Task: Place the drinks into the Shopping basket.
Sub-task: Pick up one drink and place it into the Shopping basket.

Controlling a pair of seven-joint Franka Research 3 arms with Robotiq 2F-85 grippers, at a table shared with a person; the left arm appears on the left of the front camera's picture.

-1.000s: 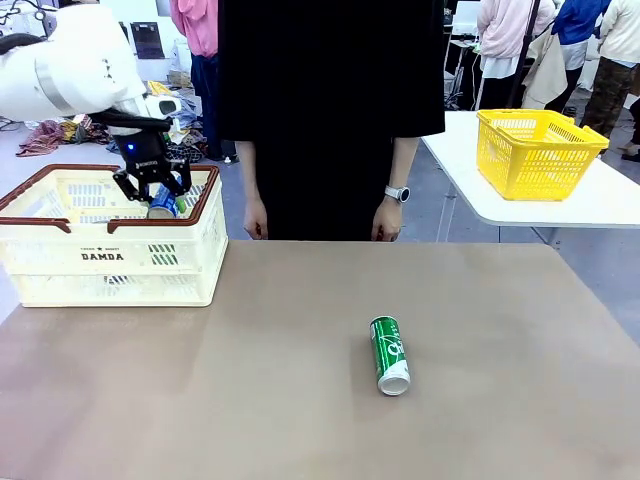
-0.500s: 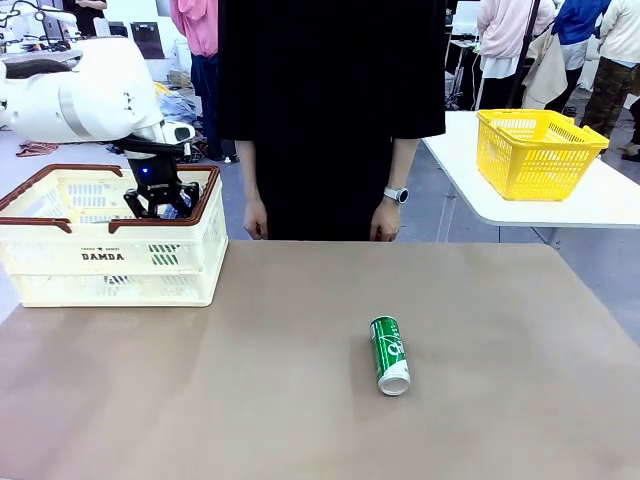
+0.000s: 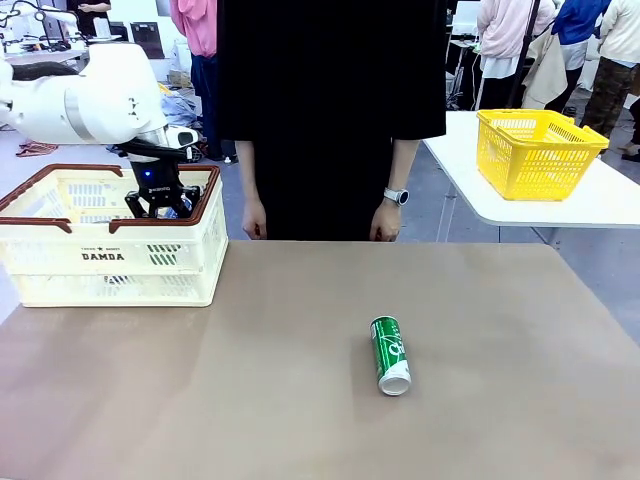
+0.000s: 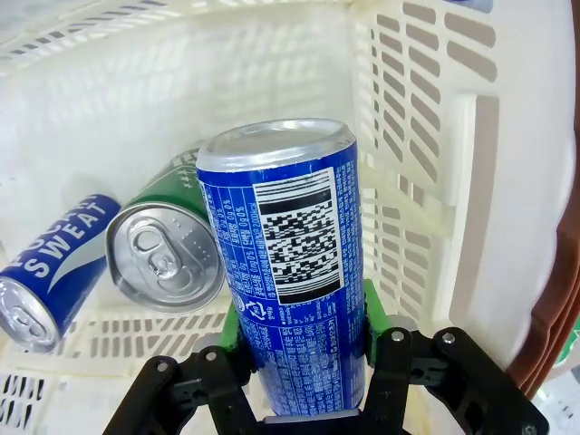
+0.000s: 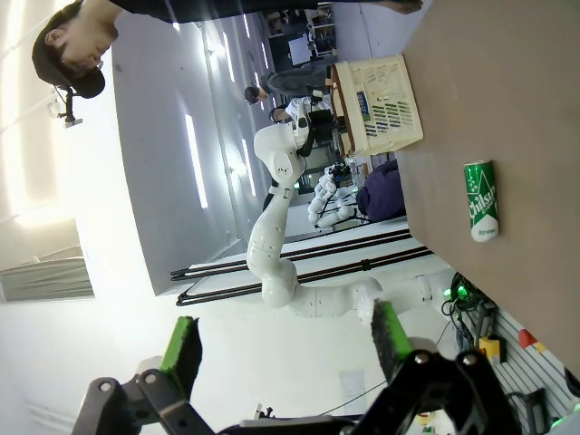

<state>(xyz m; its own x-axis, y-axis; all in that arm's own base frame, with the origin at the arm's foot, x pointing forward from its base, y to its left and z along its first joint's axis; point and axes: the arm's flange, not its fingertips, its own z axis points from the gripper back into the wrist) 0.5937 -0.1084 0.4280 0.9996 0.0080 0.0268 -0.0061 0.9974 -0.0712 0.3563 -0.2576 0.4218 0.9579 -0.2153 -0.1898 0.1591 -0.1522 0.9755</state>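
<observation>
Our left gripper (image 4: 299, 340) pinches a blue can (image 4: 285, 272) low inside the white basket (image 3: 110, 255), above two cans already lying there. We should release it now. Our right gripper (image 5: 285, 344) is spread, empty; a green can (image 3: 390, 354) waits on the table (image 3: 250, 400).

Overall light: bright, even indoor light from overhead.
Table (image 3: 300, 400): matte, soft faint shadows, no glare.
Green can (image 3: 389, 354): sharp, a small shadow just beside it.
Basket (image 4: 426, 136) interior: pale and washed out, its walls bowed by the wide lens.
Blue can (image 4: 285, 263): crisp print, mild sheen on its top.
Right wrist view: ceiling lamps blown out to white glare, edges strongly curved.
</observation>
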